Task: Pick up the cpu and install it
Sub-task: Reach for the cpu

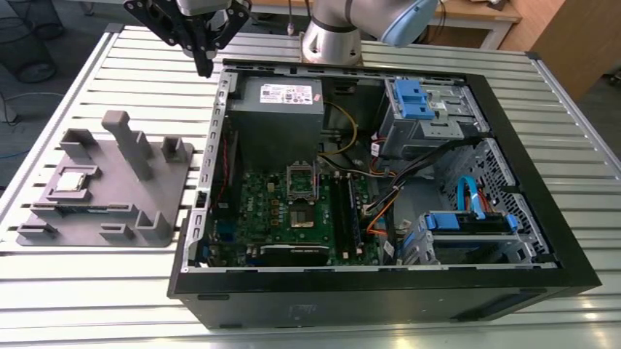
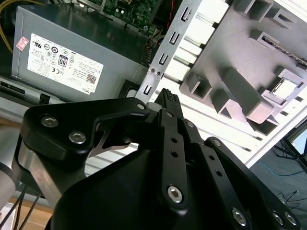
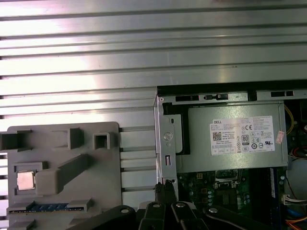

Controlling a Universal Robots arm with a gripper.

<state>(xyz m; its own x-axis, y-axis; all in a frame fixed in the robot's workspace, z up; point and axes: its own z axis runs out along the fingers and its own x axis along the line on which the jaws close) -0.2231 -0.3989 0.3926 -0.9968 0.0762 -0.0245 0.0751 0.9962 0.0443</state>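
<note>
Black linkage bars (image 2: 172, 158) sit closest to the lens in both wrist views and run out to jaws drawn narrow, tips together with nothing between them. In the exterior view the jaws hang above the slatted metal worktop (image 1: 97, 291), just outside the corner of the open computer case (image 1: 388, 291), with clear air under the tips. Just beside the tips, on the case side, stands the case's perforated metal edge (image 2: 163, 57), and right behind that edge lies the grey power supply (image 1: 276, 109). Deeper in the case, farther from the jaws than the power supply, are the green motherboard (image 1: 257, 211) and its metal-framed socket (image 1: 301, 193). On the other side of the jaws, away from the case, the grey holder block (image 1: 160, 185) lies flat on the worktop. A bare strip of slats separates its nearer edge from the case wall. The cpu (image 1: 75, 182) lies flat, silvery top up, in a square recess of that block, well apart from the jaws and on the far side of the block's tall ridge from them. In the first wrist view it shows as a pale square (image 3: 25, 181) near the block's outer edge. The arm's base (image 1: 330, 36) stands on the worktop behind the case, near the jaws.
</note>
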